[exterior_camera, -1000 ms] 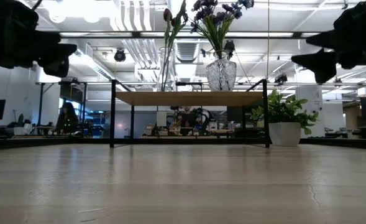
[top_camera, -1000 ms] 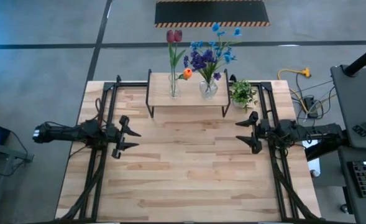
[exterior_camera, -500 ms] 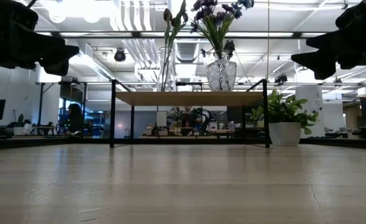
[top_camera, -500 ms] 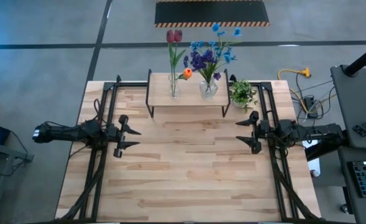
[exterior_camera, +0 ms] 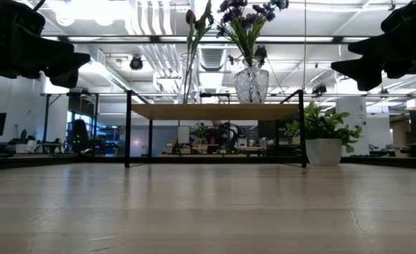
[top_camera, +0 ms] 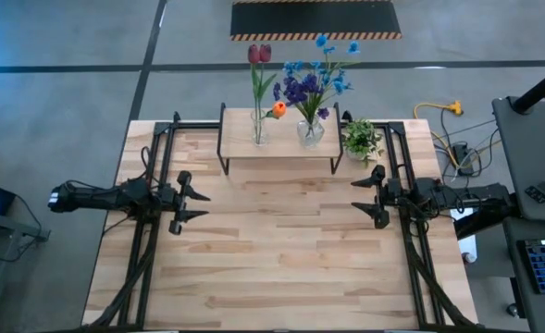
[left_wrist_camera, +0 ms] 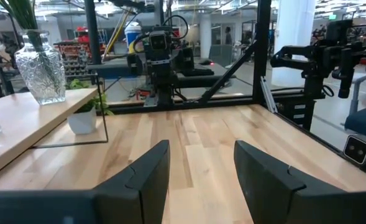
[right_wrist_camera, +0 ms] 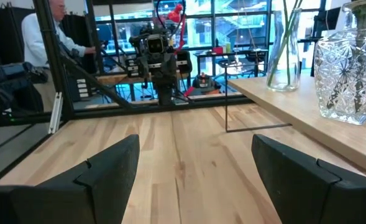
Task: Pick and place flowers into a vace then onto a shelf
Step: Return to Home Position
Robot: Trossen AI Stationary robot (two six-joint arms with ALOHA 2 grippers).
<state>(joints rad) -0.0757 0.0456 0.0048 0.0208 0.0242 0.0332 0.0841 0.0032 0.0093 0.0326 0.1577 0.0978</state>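
Evidently the flowers (top_camera: 295, 90) stand in two glass vases on the shelf (top_camera: 281, 144) at the far edge of the worktop (top_camera: 281, 264): tulips (top_camera: 259, 54) in the slim vase (top_camera: 258, 132), purple and blue sprays (top_camera: 320, 76) in the cut-glass vase (top_camera: 310, 132). Stems look light and springy; the glass, probably heavy, slick and breakable, wants a grip low on its body. Left hand (top_camera: 205, 206) and right hand (top_camera: 353, 194) hang partly open, empty, over smooth pale planks. Beyond: a bright workshop.

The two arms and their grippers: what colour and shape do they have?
Both the left arm and right arm are slim, jointed and matte black. The left gripper and right gripper each carry two broad, wedge-shaped black fingers. No markings show.
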